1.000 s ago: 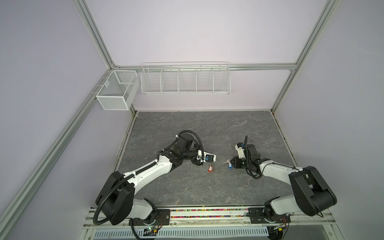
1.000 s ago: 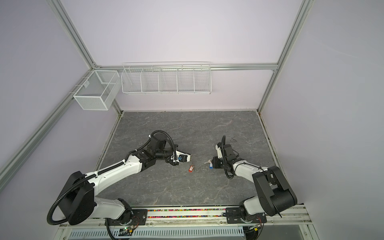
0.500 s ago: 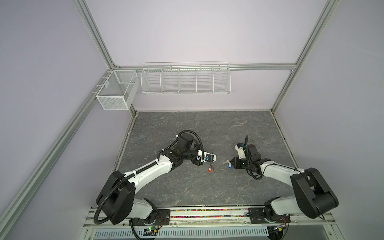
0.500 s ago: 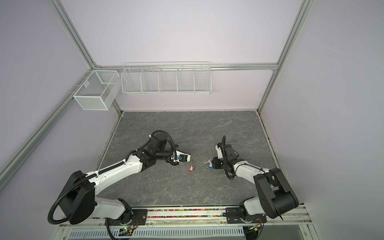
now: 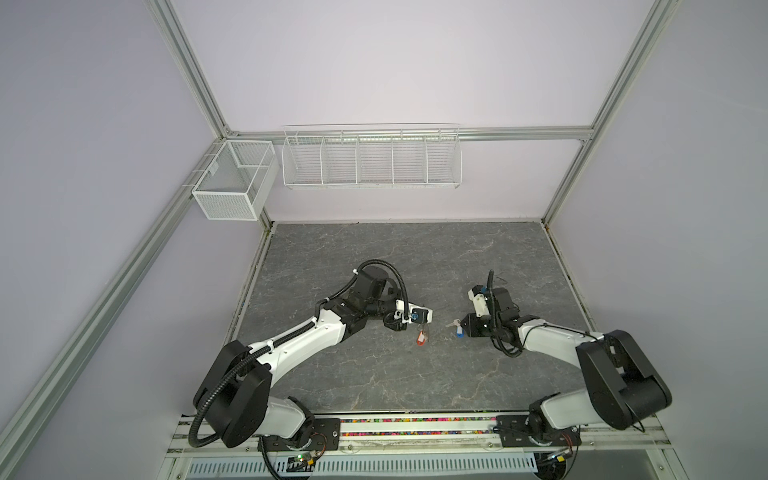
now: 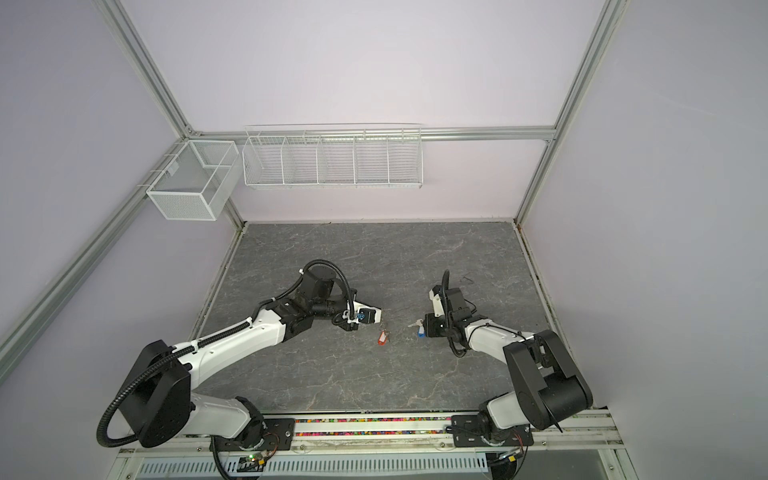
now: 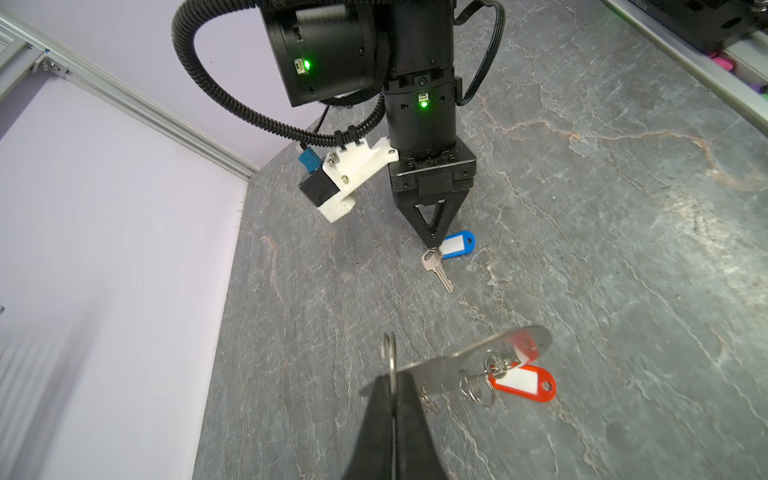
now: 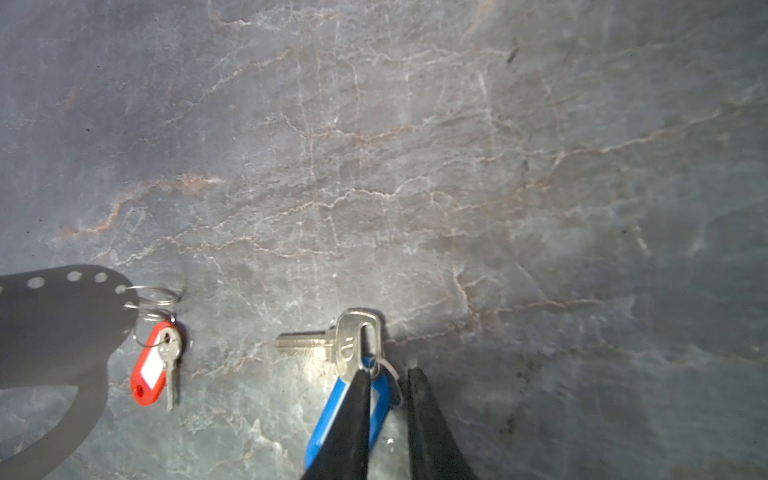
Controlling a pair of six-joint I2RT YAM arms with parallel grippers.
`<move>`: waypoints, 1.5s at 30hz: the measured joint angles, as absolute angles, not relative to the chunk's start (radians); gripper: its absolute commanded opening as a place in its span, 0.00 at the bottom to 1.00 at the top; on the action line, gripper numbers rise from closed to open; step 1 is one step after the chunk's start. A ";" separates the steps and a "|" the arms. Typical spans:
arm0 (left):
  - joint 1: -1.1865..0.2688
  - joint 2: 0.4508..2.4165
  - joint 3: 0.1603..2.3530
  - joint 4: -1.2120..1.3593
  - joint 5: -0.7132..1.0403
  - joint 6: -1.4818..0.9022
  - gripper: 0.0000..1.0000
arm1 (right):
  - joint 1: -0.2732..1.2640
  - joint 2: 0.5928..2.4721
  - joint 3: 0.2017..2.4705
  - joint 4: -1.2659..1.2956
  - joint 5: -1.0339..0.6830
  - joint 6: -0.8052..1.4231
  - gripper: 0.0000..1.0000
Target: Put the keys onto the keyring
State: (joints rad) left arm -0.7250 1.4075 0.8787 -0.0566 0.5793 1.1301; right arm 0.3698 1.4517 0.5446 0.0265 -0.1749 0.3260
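in both top views the left hand (image 7: 390, 376), left of centre over the grey desk (image 5: 374, 257), is clamped shut on the edge of the flat metal keyring (image 7: 440, 365), whose plate runs crosswise out from the fingertips. from a split ring (image 7: 478, 388) at the plate's far end the red-tagged key (image 5: 421, 337) hangs, tag and blade parallel, long axis about 12 to 6 o'clock. at its 3 o'clock the blue-tagged key (image 8: 349, 340) lies flat on the desk, blade pointing about 9 o'clock and tag toward 6; the right hand (image 8: 388, 374) stands on it, fingers slightly apart astride the tag's small ring, and i cannot tell whether they grip it.
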 measured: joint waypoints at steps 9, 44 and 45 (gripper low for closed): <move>-0.725 1.412 0.879 -0.059 0.579 1.131 0.00 | 0.377 1.445 0.546 0.020 -0.184 0.306 0.07; -0.726 1.415 0.945 -0.143 0.682 1.106 0.00 | 0.528 0.954 0.630 -0.141 -0.439 -0.496 0.07; -0.727 1.419 0.955 -0.156 0.694 1.104 0.00 | 0.535 0.947 0.622 -0.127 -0.429 -0.521 0.07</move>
